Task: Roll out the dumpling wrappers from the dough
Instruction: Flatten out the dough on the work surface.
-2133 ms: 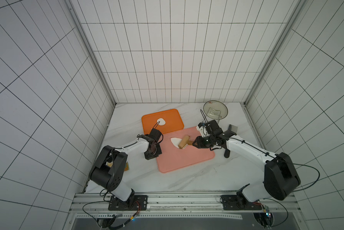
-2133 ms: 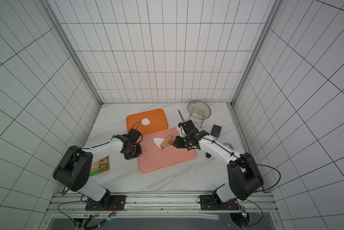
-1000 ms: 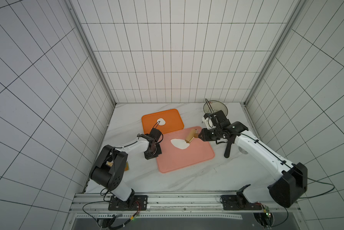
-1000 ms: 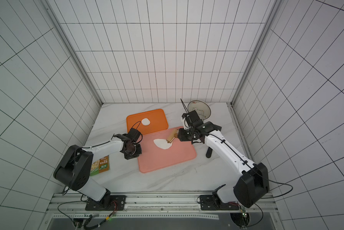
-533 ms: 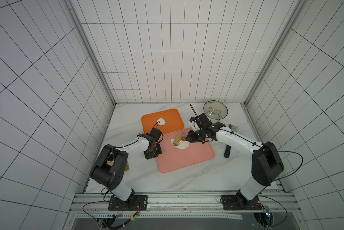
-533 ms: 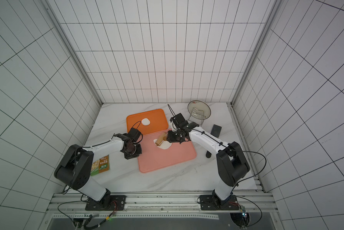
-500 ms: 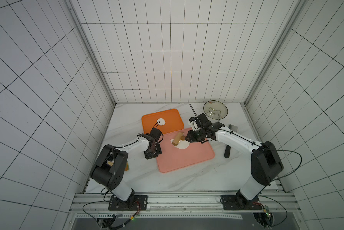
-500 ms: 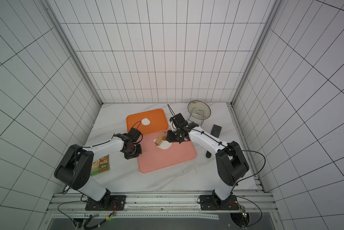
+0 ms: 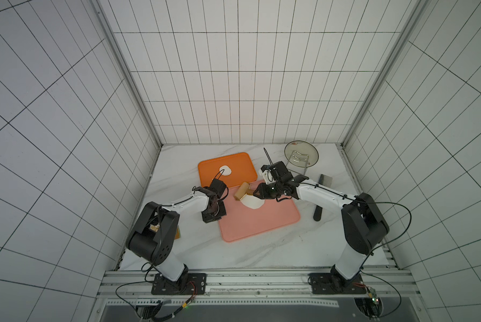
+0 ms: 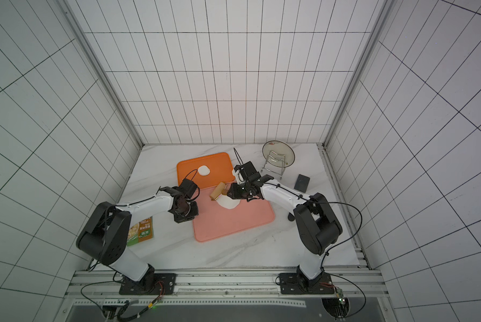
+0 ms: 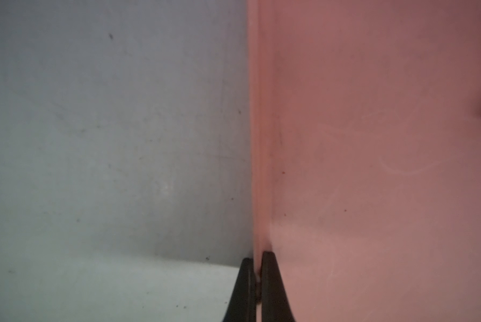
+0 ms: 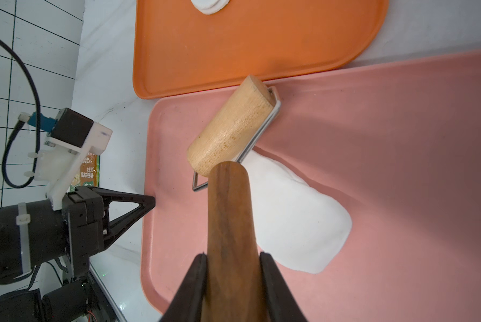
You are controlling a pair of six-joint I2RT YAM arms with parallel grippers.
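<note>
Dough (image 12: pixel 298 220) lies flattened on the pink mat (image 12: pixel 401 139), just beyond my right claw (image 12: pixel 233 255), which is clenched around the roller (image 12: pixel 231 131) by its dark handle; the wooden drum sits at the dough's far edge. My left claw (image 11: pixel 257 259) pinches the mat's rim tight.

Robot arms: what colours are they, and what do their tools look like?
The left arm and right arm are white tubes with chunky black joints. The left tool and right tool are black, each with two pointed triangular fingers. Thin black cables loop nearby.
</note>
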